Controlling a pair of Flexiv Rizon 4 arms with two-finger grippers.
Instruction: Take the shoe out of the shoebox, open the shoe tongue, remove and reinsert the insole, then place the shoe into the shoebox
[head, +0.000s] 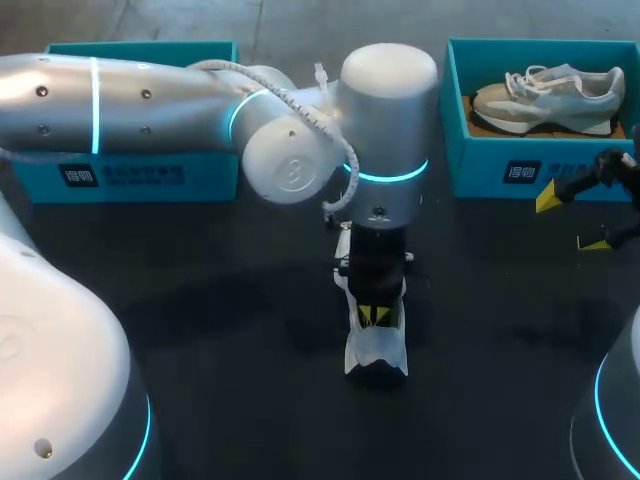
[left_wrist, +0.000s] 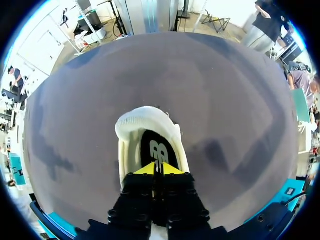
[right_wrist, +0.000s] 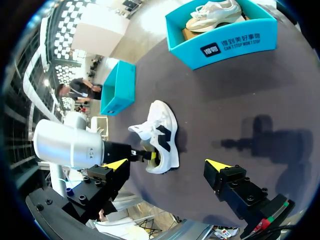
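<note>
Shoebox (head: 500, 172) holding grey shoe (head: 548, 100), white shoe (head: 376, 345) outside

Bright glare on the glossy silver left arm (head: 150, 95) at ten o'clock, with soft shadows on the dark matte table (head: 200, 330).

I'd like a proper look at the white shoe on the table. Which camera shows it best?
The right wrist view shows the shoe whole. In the head view the left arm hides all but one end. The left wrist view shows only its inside and one end, behind the left gripper.
</note>
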